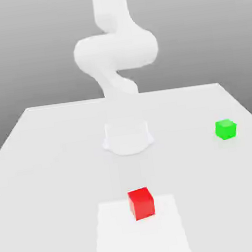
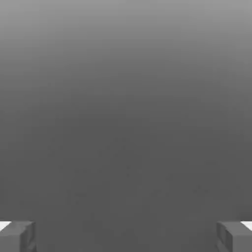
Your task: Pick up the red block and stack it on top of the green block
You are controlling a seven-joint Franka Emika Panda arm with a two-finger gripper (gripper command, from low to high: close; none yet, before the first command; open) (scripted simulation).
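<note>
Blocks apart, tool empty

We see the red block [image 1: 141,202] resting on the surface [image 1: 49,161] at the front, the green block [image 1: 225,129] well apart toward the exterior view's right; our tool [image 2: 126,236] has its fingers [image 2: 17,236] spread wide, pinching nothing.

No legible text or markings anywhere.
</note>
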